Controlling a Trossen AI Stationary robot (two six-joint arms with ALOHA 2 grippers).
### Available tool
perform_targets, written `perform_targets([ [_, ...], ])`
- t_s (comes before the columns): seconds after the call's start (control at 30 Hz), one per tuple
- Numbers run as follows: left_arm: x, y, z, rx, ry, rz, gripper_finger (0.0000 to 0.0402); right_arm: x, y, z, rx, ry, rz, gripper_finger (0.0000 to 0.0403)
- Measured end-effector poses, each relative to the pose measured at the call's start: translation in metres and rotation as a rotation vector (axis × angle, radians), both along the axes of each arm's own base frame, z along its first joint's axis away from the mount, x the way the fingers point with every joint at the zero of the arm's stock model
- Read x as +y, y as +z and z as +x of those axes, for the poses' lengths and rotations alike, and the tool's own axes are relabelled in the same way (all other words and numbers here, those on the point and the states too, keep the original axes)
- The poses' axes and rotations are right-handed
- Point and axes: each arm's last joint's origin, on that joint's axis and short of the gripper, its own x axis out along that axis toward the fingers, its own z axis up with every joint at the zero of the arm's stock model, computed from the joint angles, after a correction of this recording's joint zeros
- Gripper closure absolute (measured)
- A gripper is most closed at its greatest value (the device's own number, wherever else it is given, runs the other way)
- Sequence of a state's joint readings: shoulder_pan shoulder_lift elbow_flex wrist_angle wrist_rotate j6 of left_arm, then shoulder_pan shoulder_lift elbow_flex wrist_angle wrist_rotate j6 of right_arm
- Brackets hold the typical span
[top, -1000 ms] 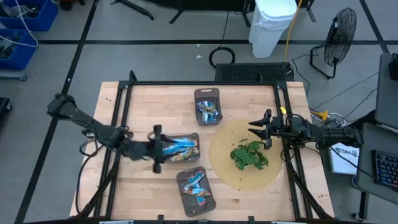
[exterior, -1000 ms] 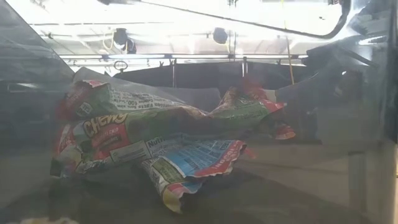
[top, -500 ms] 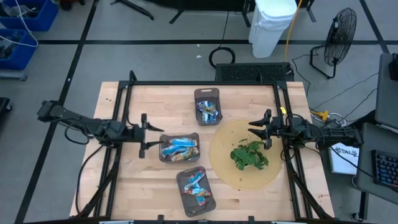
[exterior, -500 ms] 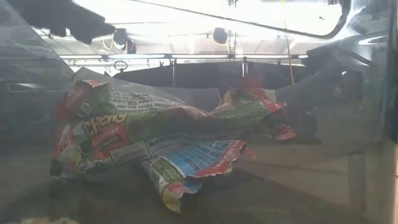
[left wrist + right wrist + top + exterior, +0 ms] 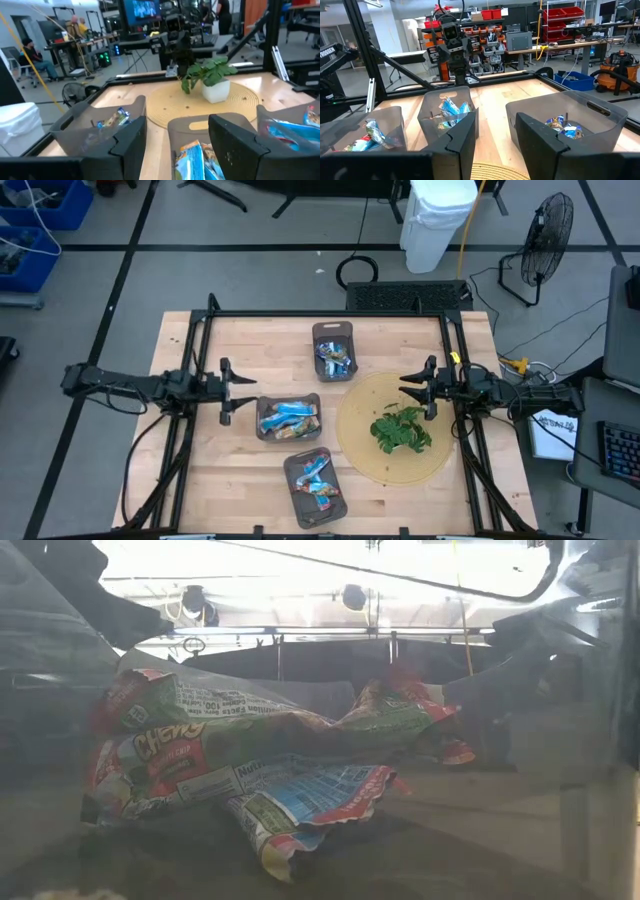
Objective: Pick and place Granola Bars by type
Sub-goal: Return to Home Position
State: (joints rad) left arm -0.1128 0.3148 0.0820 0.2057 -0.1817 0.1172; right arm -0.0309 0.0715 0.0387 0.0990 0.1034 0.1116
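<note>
**Bars in 3 trays, both grippers empty**

We find Granola Bars (image 5: 315,476) heaped in the near tray (image 5: 290,470), the middle tray (image 5: 260,430) and the far tray (image 5: 334,330). The left gripper (image 5: 226,391) hangs just left of the middle tray, the right gripper (image 5: 428,388) near the plant (image 5: 400,428). Both are partly open, holding nothing.

Overhead camera looked straight down; low one hugged Granola Bars (image 5: 230,770); opposed wrist cameras shared the tray (image 5: 187,132) ahead of left gripper (image 5: 238,392).
</note>
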Motion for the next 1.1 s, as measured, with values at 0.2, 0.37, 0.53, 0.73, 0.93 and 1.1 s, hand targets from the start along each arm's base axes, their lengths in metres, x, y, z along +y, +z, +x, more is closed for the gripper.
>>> perform_targets([
  [0.2,0.008,-0.013,-0.005,-0.020,0.003,-0.026,0.0186,0.000,0.000,0.000,0.000,0.000,0.000,0.0273],
  [0.37,0.015,-0.020,-0.007,0.011,0.002,-0.054,0.0186,0.000,0.000,0.000,-0.001,0.000,0.000,0.0273],
  [0.53,0.021,-0.023,-0.008,0.044,0.013,-0.076,0.0186,0.000,0.000,0.000,0.000,0.000,0.000,0.0273],
  [0.73,0.024,-0.025,-0.009,0.061,-0.006,-0.103,0.0186,0.000,0.000,0.000,-0.001,0.000,0.000,0.0273],
  [0.93,0.027,-0.027,-0.009,0.071,0.055,-0.132,0.0186,0.000,0.000,0.000,-0.001,0.000,0.000,0.0273],
  [1.1,0.027,-0.025,-0.009,0.052,0.059,-0.140,0.0186,0.000,0.000,0.000,-0.001,0.000,0.000,0.0273],
])
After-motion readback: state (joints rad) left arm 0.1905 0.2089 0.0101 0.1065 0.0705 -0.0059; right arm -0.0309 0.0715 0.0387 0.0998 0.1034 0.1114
